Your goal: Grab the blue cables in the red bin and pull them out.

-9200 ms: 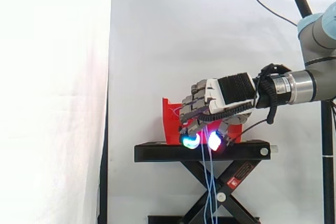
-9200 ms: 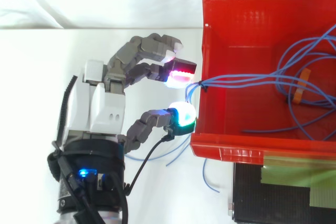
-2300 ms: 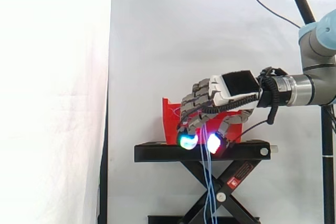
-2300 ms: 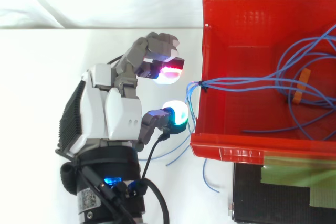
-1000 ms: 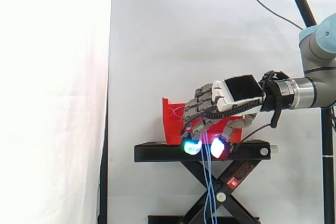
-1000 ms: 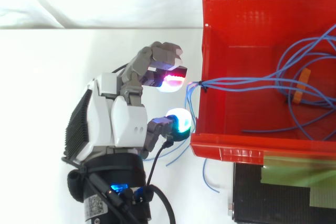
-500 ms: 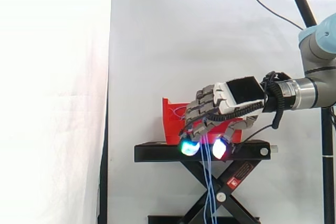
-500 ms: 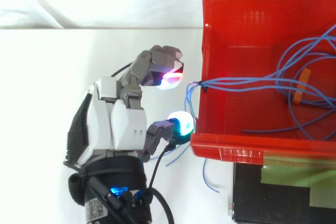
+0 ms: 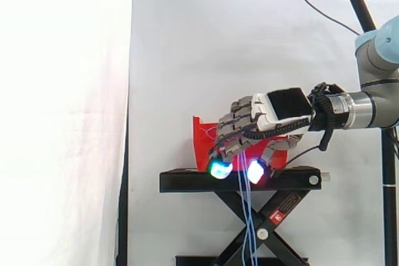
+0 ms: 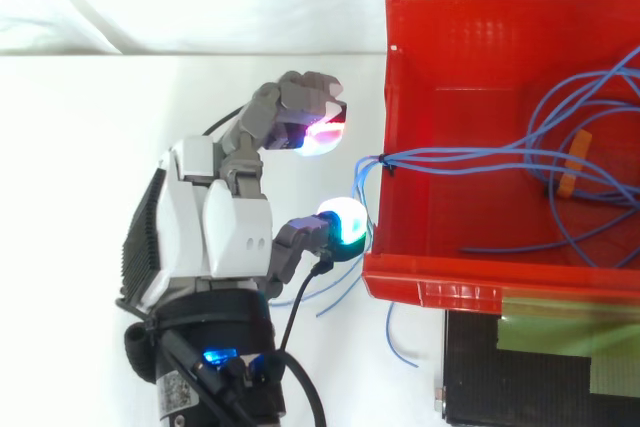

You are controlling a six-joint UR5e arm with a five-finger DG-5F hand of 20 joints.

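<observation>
A bundle of thin blue cables (image 10: 470, 158) lies in the red bin (image 10: 430, 292), runs over its left rim and hangs down in front of the stand (image 9: 246, 216). My hand (image 10: 220, 227) is just outside that rim, palm turned toward the bin. Its fingers (image 10: 318, 137) are bent like a claw, and the thumb pad glows cyan below them. The hanging cables pass through the wide gap between fingers and thumb, and neither pad presses on them. In the side view my hand (image 9: 274, 107) hovers in front of the bin (image 9: 202, 141).
The bin sits on a black scissor stand (image 9: 187, 182) before a white curtain. An orange tie (image 10: 578, 162) binds the cables at the bin's right. Loose blue cable ends dangle below the bin's front edge (image 10: 400, 342).
My hand has stayed at about the same height and place over the last second. The thumb pad is still near the hanging cables. The cables have not moved.
</observation>
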